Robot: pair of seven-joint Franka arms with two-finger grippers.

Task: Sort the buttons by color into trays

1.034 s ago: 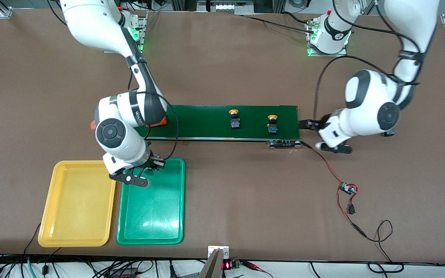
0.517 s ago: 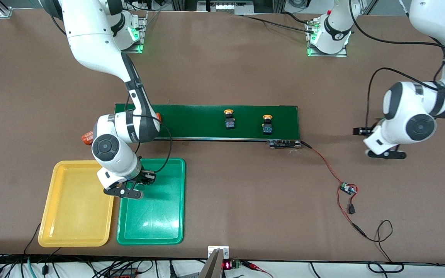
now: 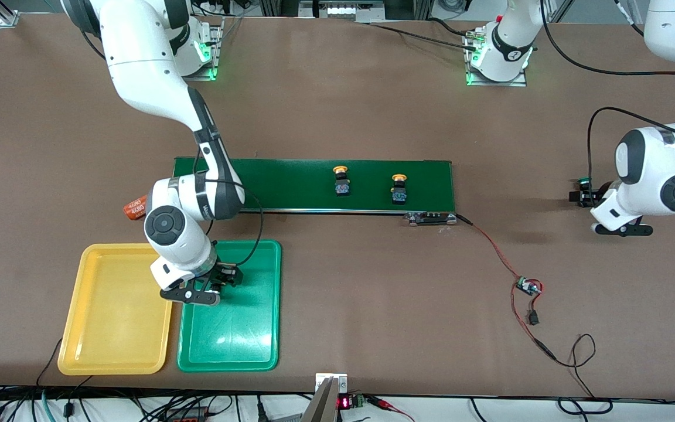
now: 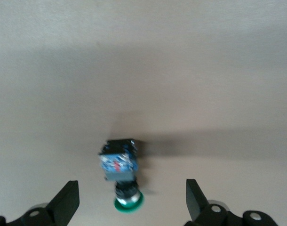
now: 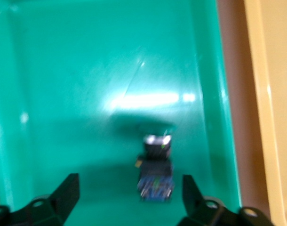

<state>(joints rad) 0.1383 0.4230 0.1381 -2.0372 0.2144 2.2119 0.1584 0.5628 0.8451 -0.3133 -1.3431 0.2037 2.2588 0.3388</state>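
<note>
Step in hand: dropping a green-capped button (image 5: 155, 165) into the green tray (image 3: 255, 346); by the look of it, release just made.
Right gripper (image 3: 211, 287): low over the green tray's end nearest the belt, fingers (image 5: 66, 193) spread apart, nothing between them; button lying loose on the tray floor beneath.
Left gripper (image 3: 588, 202): over bare table (image 3: 337, 105) toward the left arm's end, fingers (image 4: 66, 202) wide apart, empty; second green-capped button (image 4: 120, 169) resting on the table right below, untouched.
Yellow-capped buttons: two (image 3: 341, 180) (image 3: 398, 187) lying on their sides on the dark green belt (image 3: 290, 181), well apart from both grippers.
Yellow tray (image 3: 74, 351): just beside the green one, empty.
Next, right: lifting clear, then reaching to the belt for a yellow cap.
Next, left: lowering squarely over the button body before pinching.
</note>
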